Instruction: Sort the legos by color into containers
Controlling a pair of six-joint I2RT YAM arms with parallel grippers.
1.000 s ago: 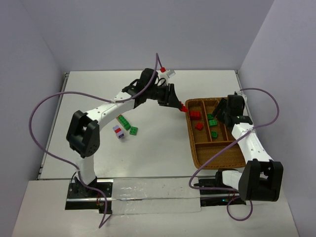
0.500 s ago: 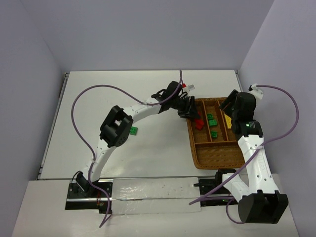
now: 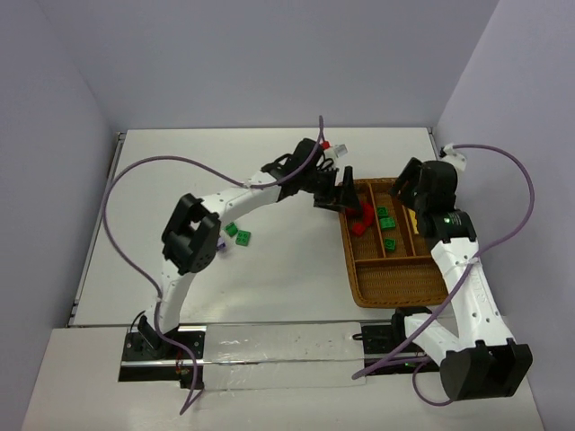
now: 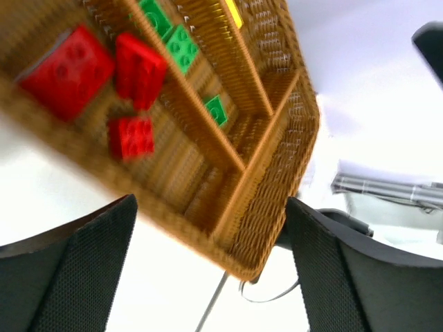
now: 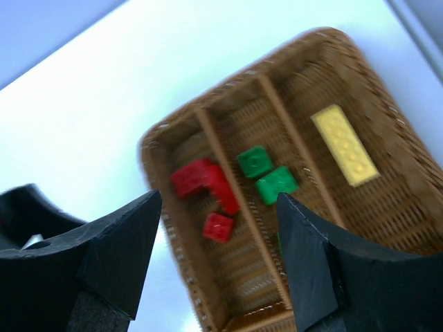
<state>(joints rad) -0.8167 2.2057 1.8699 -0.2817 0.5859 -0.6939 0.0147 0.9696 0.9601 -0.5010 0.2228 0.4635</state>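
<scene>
The brown wicker tray (image 3: 355, 269) lies at the right of the table. Three red legos (image 3: 361, 220) are in its left compartment, also in the left wrist view as red legos (image 4: 138, 69). Green legos (image 3: 386, 220) are in the middle compartment. A yellow lego (image 5: 344, 144) lies in the right one. My left gripper (image 3: 349, 199) hangs open over the tray's far left corner, nothing between its fingers (image 4: 69, 270). My right gripper (image 3: 406, 193) is open above the tray's far right part. Two green legos (image 3: 238, 233) lie on the table.
The left arm's elbow (image 3: 190, 235) stands over the table just left of the loose green legos, with a purple-white brick (image 3: 221, 245) mostly hidden behind it. Purple cables loop over both arms. The tray's near compartment (image 3: 400, 274) holds nothing.
My left gripper carried a red lego to the tray, opened and let it go in the left compartment. It has drawn back a little. The right arm has shifted slightly.
</scene>
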